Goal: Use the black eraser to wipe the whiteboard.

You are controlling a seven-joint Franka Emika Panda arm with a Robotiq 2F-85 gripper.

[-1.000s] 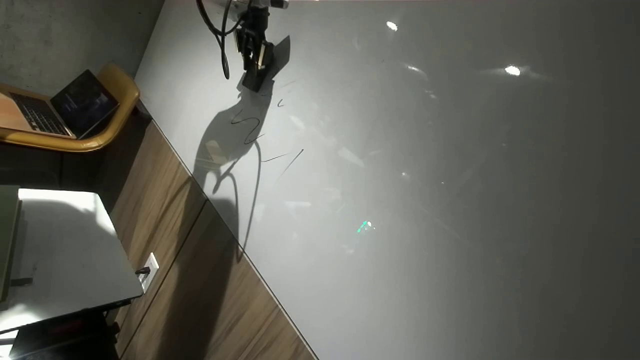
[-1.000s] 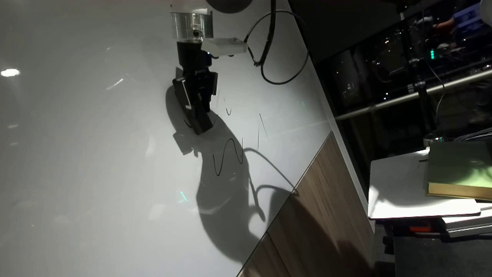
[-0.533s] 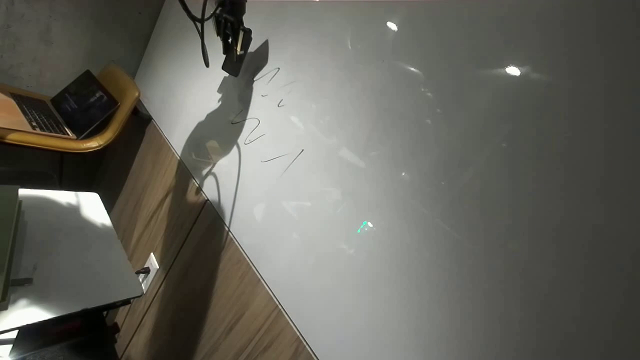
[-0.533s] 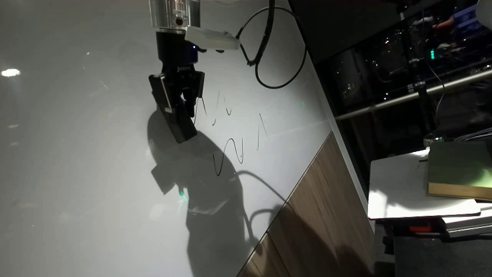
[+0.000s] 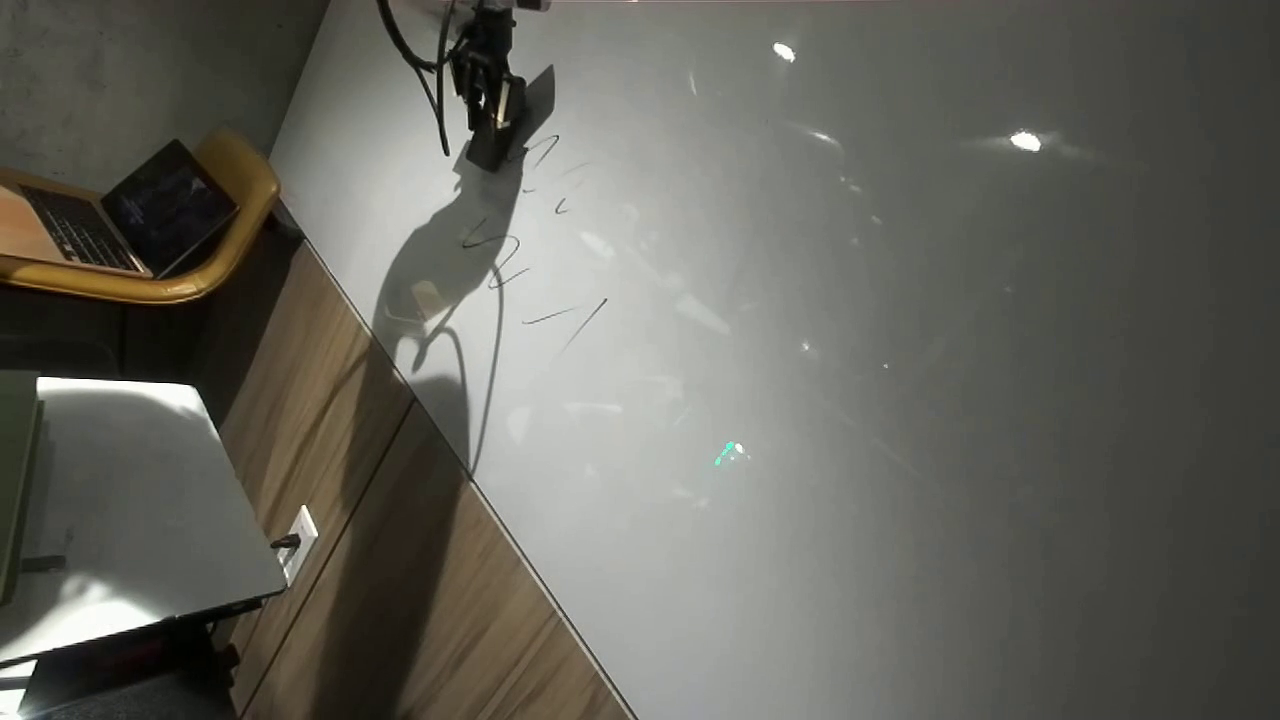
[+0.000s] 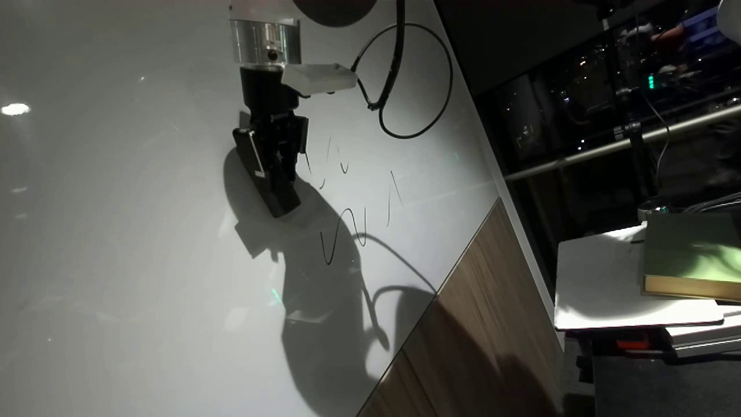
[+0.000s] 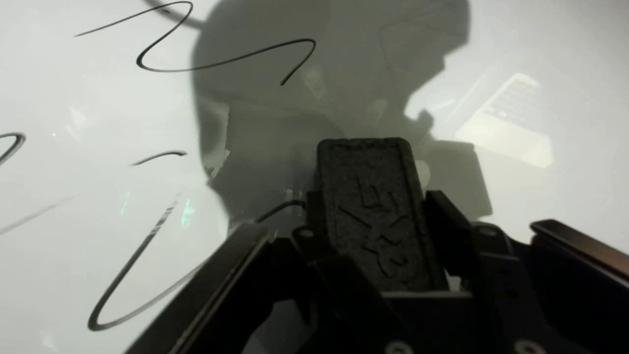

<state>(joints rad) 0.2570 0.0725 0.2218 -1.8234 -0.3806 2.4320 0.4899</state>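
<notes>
- Eraser point(image 7: 378, 216), black, oblong: before the whiteboard point(image 5: 850, 560); whether touching, cannot tell.
- Gripper point(image 7: 377, 206): clamped about the eraser's long sides.
- Scribbles point(image 7: 139, 61), thin, dark: several, on the whiteboard near the eraser.
- Laptop point(image 5: 170, 208), lid raised: in an exterior view.
- Book point(image 6: 689, 246), green: on a white tabletop point(image 6: 602, 278), in an exterior view.

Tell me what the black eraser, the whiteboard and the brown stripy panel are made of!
The black eraser looks like felt or foam: grainy and dull. The whiteboard is glossy, maybe glass or coated metal, since it shows bright reflections. The brown panel seems wood or wood print, fairly matte, with streaky grain.
</notes>
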